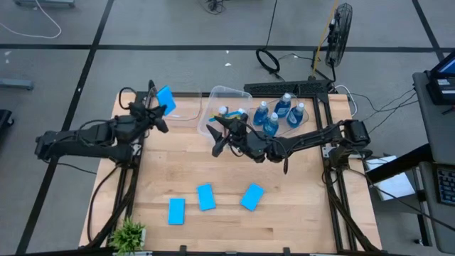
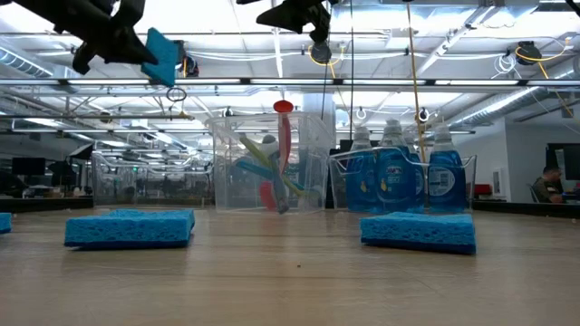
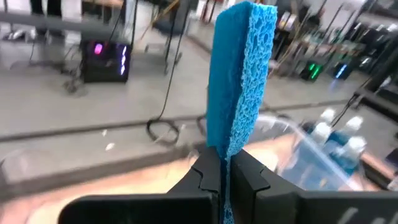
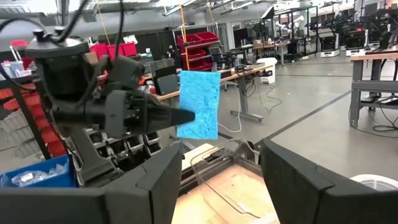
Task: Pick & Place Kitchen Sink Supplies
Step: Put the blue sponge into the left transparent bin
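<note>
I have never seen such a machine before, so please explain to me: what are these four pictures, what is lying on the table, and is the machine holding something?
This is a robot with two dark arms at a wooden table. One picture looks straight down from above, one looks level across the table top, and two come from small cameras on the arms' wrists.

The left gripper is raised near the table's far left corner, its jaws shut on a blue sponge that stands on edge. The right gripper hangs over the middle, beside a clear tub, with open jaws and nothing in them.

Three more sponges lie flat near the front edge. The clear tub holds long-handled brushes. Next to it stand bottles of blue liquid in another tub. A small green plant sits at the front left corner.
</note>
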Tool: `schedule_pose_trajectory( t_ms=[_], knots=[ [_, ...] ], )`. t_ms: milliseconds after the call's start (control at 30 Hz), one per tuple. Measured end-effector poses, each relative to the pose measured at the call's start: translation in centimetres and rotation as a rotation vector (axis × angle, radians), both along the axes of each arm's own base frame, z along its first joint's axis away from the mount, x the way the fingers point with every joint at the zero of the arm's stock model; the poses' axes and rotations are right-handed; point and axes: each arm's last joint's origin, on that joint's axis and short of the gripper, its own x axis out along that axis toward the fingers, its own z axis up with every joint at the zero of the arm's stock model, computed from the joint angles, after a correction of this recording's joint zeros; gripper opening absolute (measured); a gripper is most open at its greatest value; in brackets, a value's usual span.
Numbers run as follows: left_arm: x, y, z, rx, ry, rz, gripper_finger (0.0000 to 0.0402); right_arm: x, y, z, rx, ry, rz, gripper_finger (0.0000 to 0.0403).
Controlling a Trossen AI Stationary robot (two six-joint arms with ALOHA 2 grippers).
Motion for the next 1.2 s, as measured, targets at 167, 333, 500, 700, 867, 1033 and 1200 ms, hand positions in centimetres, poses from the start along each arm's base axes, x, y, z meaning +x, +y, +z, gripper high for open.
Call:
schedule_pose_trajectory(
  t_ms=[167, 333, 500, 700, 867, 1033, 1200],
  knots=[
    [0.1, 1.3, 0.1, -0.086, 0.060, 0.006, 0.0007, 0.0, 0.0, 0.0, 0.000, 0.001, 0.000, 0.0203],
    [0.8, 3.3, -0.5, -0.190, 0.101, -0.040, 0.0007, 0.0, 0.0, 0.0, 0.000, 0.002, 0.000, 0.0200],
    [1.4, 5.9, -1.8, -0.322, 0.136, -0.068, 0.0007, 0.0, 0.0, 0.0, 0.000, 0.003, 0.001, 0.0200],
    [1.9, 9.4, -3.1, -0.431, 0.100, -0.111, 0.0007, 0.0, 0.5, 0.0, 0.000, 0.003, 0.014, 0.0205],
    [2.3, 12.0, -4.5, -0.521, 0.061, -0.150, 0.0007, 0.0, 0.8, -0.1, -0.001, 0.010, 0.021, 0.0202],
    [2.6, 13.9, -6.5, -0.612, 0.083, -0.123, 0.0007, 0.0, 0.8, -0.1, -0.001, 0.009, 0.021, 0.0202],
    [3.6, 15.7, -6.4, -0.616, 0.122, -0.123, 0.0007, 0.0, 0.8, -0.1, -0.001, 0.010, 0.021, 0.0202]
  ],
)
